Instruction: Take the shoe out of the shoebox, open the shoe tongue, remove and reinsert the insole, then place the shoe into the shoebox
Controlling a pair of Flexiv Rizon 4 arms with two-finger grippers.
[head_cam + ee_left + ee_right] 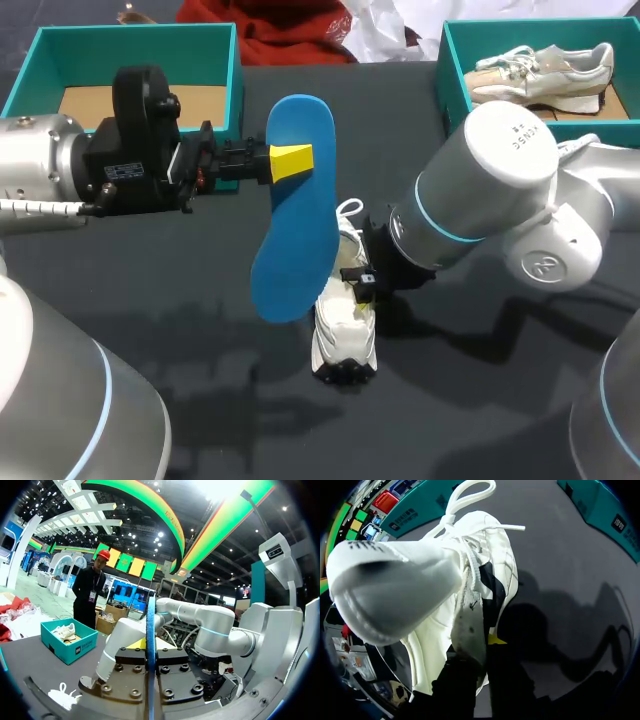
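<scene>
A blue insole (295,205) hangs in the air over the middle of the table, my left gripper (292,162) shut on its upper part. In the left wrist view the insole (150,630) shows edge-on between the two fingers. Below it a white shoe (345,330) stands on the dark table, heel toward the near edge. My right gripper (358,278) is shut on the shoe's upper rim. In the right wrist view that rim (470,635) is pinched between the dark fingers, one yellow tip (495,640) showing, and the shoe's (420,580) laces trail ahead.
A teal shoebox (30,60) with a cardboard floor stands at the back left. A second teal box (455,80) at the back right holds a beige shoe (545,72). Red and white cloth lies at the back middle.
</scene>
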